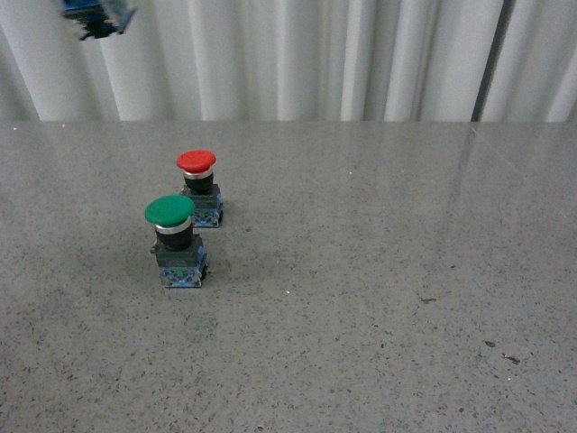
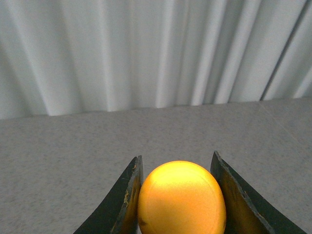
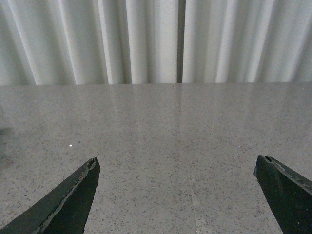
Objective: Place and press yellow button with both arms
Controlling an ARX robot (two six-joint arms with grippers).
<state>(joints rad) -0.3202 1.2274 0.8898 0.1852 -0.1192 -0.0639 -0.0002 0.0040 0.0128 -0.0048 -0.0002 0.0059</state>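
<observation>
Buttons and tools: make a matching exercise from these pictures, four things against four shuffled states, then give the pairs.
1. yellow button
2. green button
3. red button
4. right tool

A. open, holding nothing
B. on the table, behind another button
C. gripped in the left tool
D. on the table, the button nearest the front camera

Pairs: 1-C, 2-D, 3-B, 4-A

Three buttons: yellow [image 2: 181,197], green [image 1: 169,210], red [image 1: 196,161]
</observation>
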